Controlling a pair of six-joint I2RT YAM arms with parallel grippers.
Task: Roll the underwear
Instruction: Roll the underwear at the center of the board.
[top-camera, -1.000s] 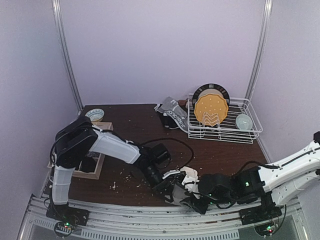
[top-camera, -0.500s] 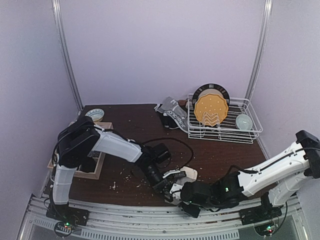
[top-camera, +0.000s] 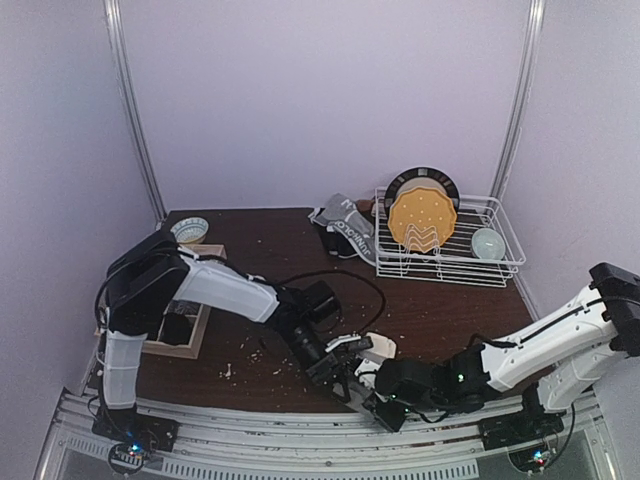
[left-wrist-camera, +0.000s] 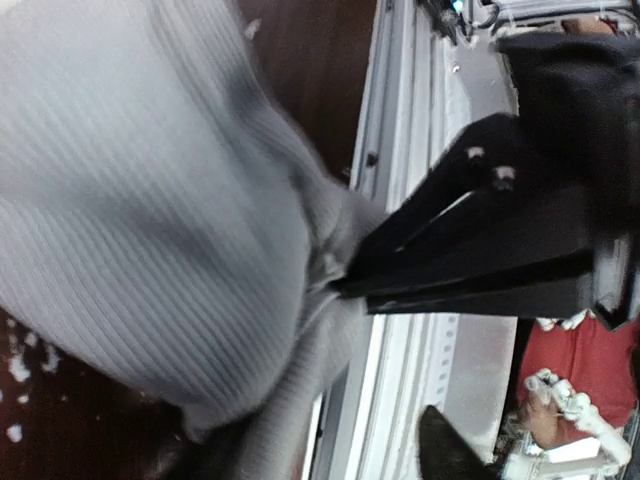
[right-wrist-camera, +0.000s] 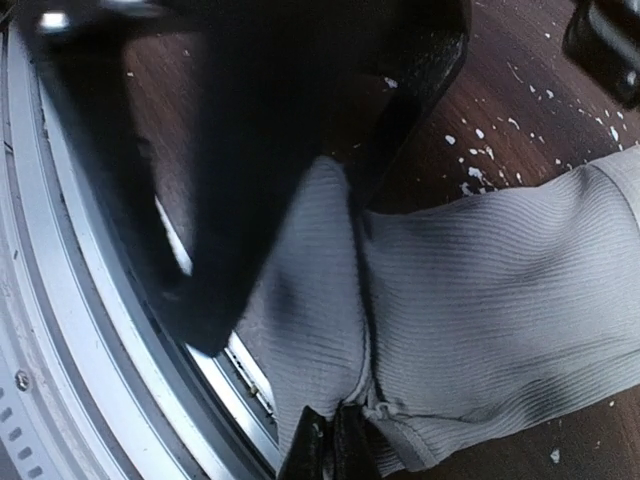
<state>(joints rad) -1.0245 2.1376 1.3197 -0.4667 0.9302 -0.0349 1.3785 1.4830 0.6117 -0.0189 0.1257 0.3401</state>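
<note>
A light grey ribbed underwear (top-camera: 374, 348) lies at the table's front edge, and it fills the left wrist view (left-wrist-camera: 150, 200) and the right wrist view (right-wrist-camera: 480, 290). My right gripper (right-wrist-camera: 335, 450) is shut on a bunched seam at its edge, low near the front rail (top-camera: 384, 404). My left gripper (top-camera: 345, 376) stands just left of that pinch with its fingers apart. One dark fingertip (left-wrist-camera: 440, 448) shows beside the hanging cloth, and the gripper's body looms black in the right wrist view (right-wrist-camera: 250, 150). More underwear (top-camera: 345, 226), grey with a lettered waistband and black, is piled at the back.
A white wire dish rack (top-camera: 500, 262) at the back right holds a yellow plate (top-camera: 422, 218) and a small bowl (top-camera: 488, 243). Another bowl (top-camera: 190, 229) and a wooden frame (top-camera: 190, 342) sit at the left. Crumbs dot the brown table (top-camera: 260, 250). A metal rail (top-camera: 250, 440) runs along the front.
My right gripper has closed on the underwear's edge near the front rail. My left gripper, shut before, has parted its fingers and shifted slightly right.
</note>
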